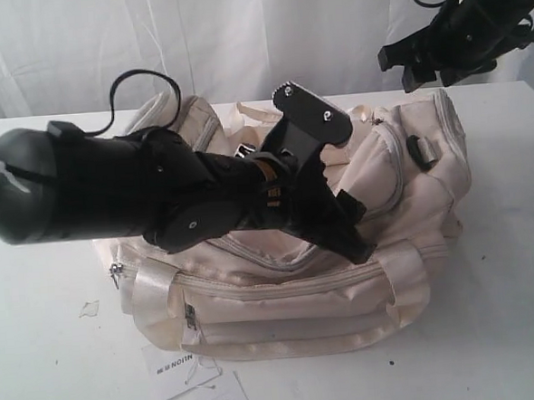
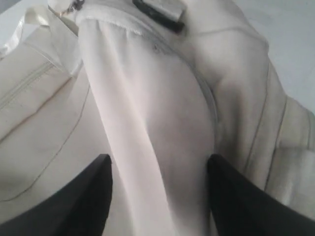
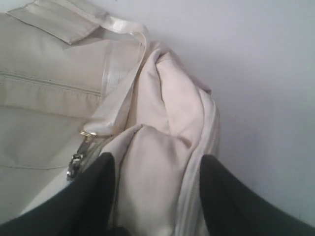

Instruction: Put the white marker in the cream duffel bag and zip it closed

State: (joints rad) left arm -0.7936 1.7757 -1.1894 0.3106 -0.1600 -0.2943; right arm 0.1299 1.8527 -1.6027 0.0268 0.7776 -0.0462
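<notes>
The cream duffel bag (image 1: 291,289) lies in the middle of the white table (image 1: 51,367). The white marker is out of view. My left gripper (image 1: 353,190) reaches across the bag's top toward its right end and stands open. In the left wrist view the left gripper (image 2: 157,160) has a cream fabric fold (image 2: 147,147) between its spread fingers, unclamped. My right gripper (image 1: 402,69) hangs above the bag's far right corner. In the right wrist view the right gripper (image 3: 157,158) is open over a bag corner (image 3: 162,172), beside a metal zipper pull (image 3: 75,164).
Paper tags (image 1: 182,368) lie on the table in front of the bag, and a small scrap (image 1: 90,308) lies to its left. A white curtain (image 1: 238,29) closes off the back. A black strap ring (image 1: 420,150) sits on the bag's right end.
</notes>
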